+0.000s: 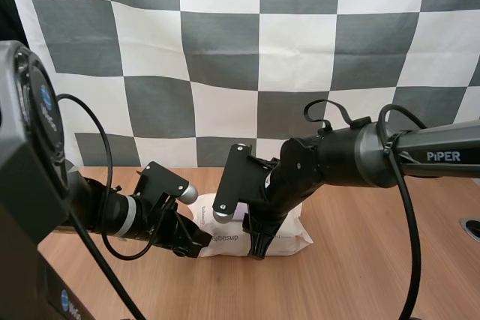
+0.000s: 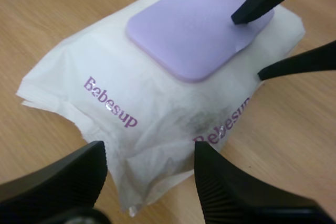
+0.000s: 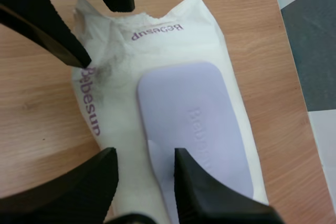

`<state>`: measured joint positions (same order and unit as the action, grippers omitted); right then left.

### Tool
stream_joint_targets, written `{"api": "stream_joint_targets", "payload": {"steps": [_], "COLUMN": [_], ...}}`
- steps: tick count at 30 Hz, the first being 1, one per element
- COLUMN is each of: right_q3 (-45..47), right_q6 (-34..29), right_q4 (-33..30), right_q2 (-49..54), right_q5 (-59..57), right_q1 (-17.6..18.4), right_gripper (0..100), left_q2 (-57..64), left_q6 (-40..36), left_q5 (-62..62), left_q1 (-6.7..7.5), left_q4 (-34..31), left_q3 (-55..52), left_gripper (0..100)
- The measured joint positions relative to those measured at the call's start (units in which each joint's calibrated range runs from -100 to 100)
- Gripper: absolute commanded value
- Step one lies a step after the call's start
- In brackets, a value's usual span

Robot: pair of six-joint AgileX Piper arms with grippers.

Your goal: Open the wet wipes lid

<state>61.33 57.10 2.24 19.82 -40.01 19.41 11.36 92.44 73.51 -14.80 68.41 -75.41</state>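
The wet wipes pack point(image 1: 294, 236) is being borne flat by the wooden surface point(image 1: 390, 260), lower centre of the high view — purple lid point(image 2: 194, 30) upward. The left jaws are being held wide open at one end and the right jaws open over the lid — nothing gripped.

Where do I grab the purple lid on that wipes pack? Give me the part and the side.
Probably the long front edge of the lid, at its small tab by the right pincer, approached from above. The lid lies flat and flush on the crinkled pack, so only the tab on its thin rim offers anything to pinch.
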Motion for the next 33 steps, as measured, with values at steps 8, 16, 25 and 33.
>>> {"api": "stream_joint_targets", "payload": {"steps": [8,16,25,33], "right_q3": [0.0,0.0,0.0,0.0], "right_q6": [-2.46,-2.46,-2.73,-7.12], "right_q4": [-3.0,-3.12,-5.74,-10.94], "right_q2": [0.0,-0.42,-0.42,-1.0], "right_q5": [4.95,5.65,1.97,3.37], "right_q1": [0.0,0.0,0.0,0.0], "right_gripper": [60,60,60,60], "left_q2": [-1.13,-7.25,-7.69,-7.69], "left_q6": [0.0,0.0,0.0,0.0], "left_q5": [2.26,3.63,6.28,6.28], "left_q1": [0.0,0.14,0.14,0.14], "left_q4": [2.45,1.71,1.67,1.67], "left_q3": [0.13,2.05,2.05,2.05], "left_gripper": [82,82,82,38]}}
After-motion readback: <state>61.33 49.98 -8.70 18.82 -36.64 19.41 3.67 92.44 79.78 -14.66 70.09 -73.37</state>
